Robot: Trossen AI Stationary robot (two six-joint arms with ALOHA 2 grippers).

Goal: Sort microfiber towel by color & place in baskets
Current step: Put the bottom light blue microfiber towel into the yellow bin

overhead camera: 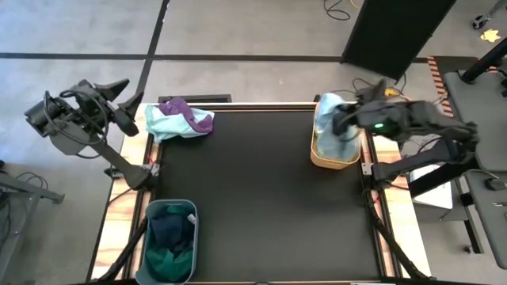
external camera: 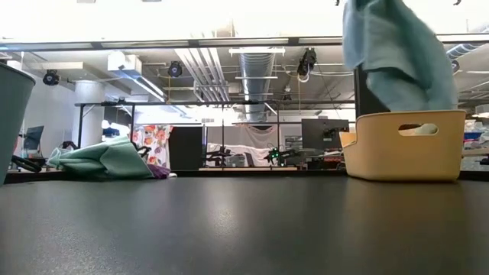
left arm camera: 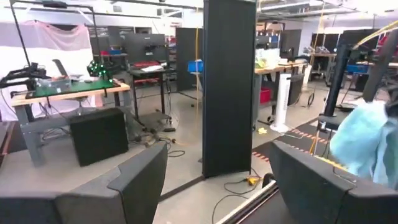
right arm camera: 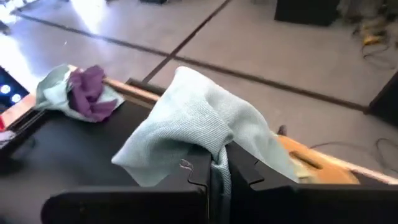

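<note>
Light-blue microfiber towel (right arm camera: 199,134) is pinched between my right gripper's (right arm camera: 217,163) two dark fingers, which are pressed together on a bunched fold of the cloth. It hangs from that grip directly over the tan plastic basket (overhead camera: 333,157) at the far right edge of the black table (overhead camera: 261,206). In the low view the towel (external camera: 393,53) drapes down into the basket's (external camera: 405,145) open top; can't tell whether the lower end touches the bottom inside. Basket stands upright, with a slot handle in its side wall.

My left gripper (overhead camera: 127,99) is parked off the table's far left corner, raised, pointing roughly toward the pile. Its fingers (left arm camera: 140,180) are spread wide, nothing between them; its wrist view looks out into the room past a tall black panel (left arm camera: 229,87).

Remaining pile at the far left of the table: a mint-green microfiber towel (overhead camera: 168,123) with a purple microfiber towel (overhead camera: 184,111) crumpled on top of it, touching. The right wrist view shows the same pair (right arm camera: 78,93), well apart from the held towel.

Grey-blue plastic basket (overhead camera: 168,212) sits at the near left edge, holding dark green and navy cloths (overhead camera: 168,237) bunched together.
</note>
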